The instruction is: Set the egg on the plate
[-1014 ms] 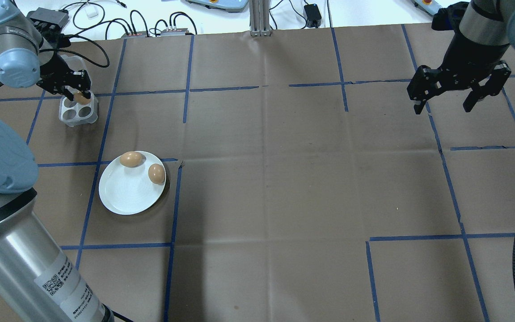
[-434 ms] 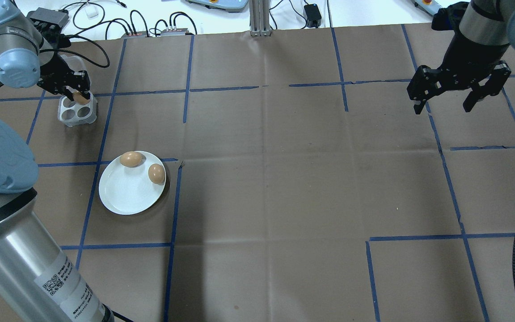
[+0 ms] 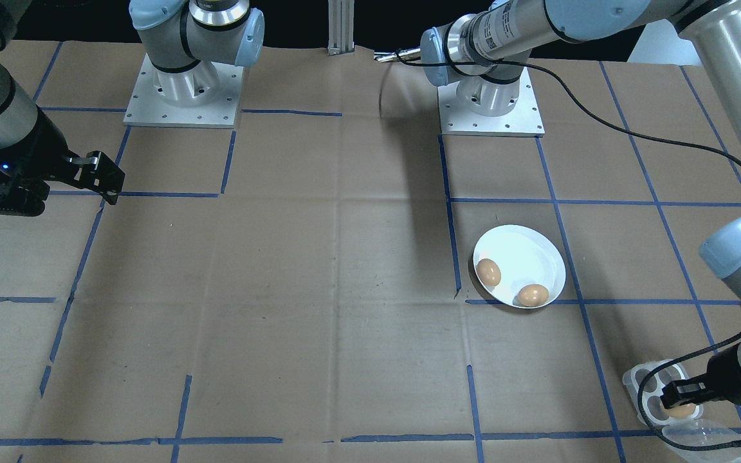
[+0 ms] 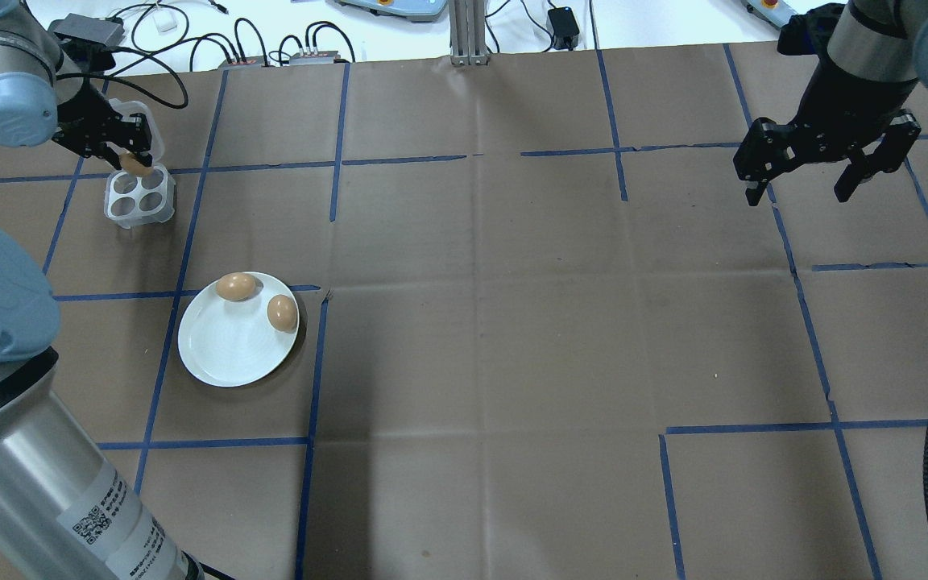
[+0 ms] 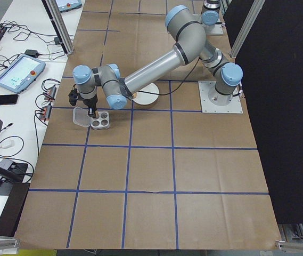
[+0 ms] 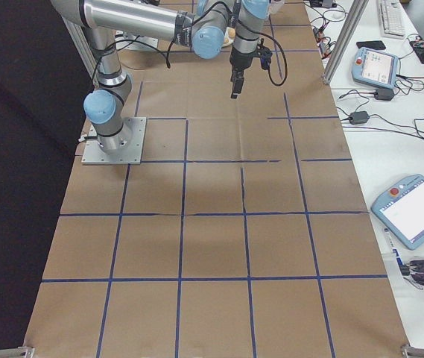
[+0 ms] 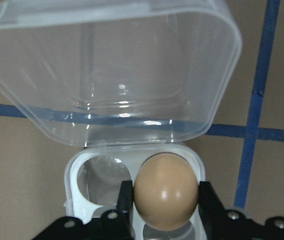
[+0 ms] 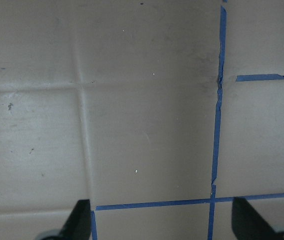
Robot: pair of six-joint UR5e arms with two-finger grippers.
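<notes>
Lifting is the step in hand: your left gripper (image 4: 135, 159) is clamped on an egg (image 7: 165, 191), one finger on each side of it, and holds it above the tray (image 4: 138, 197) near the table's far left corner as the overhead view shows it. In the left wrist view the egg sits between the black fingers (image 7: 125, 201) with the tray's cups below and the clear lid (image 7: 107, 70) swung open behind; whether the egg is fully clear of its cup you cannot be quite sure from that angle, though the overhead view suggests all four cups are bare. The plate (image 4: 222, 354) lies nearer the robot, well apart from the tray, and already carries two eggs (image 4: 237, 287) along its far rim. Your right gripper (image 4: 822, 173) hangs with its fingers spread and nothing between them over the table's far right corner, out of the way. Next, you want to raise the egg enough to clear the tray's wall, carry it back toward the plate, and lower it onto the bare near part so it does not knock the two already there. Set it down low before you let go, since an egg will roll on a shallow plate.
</notes>
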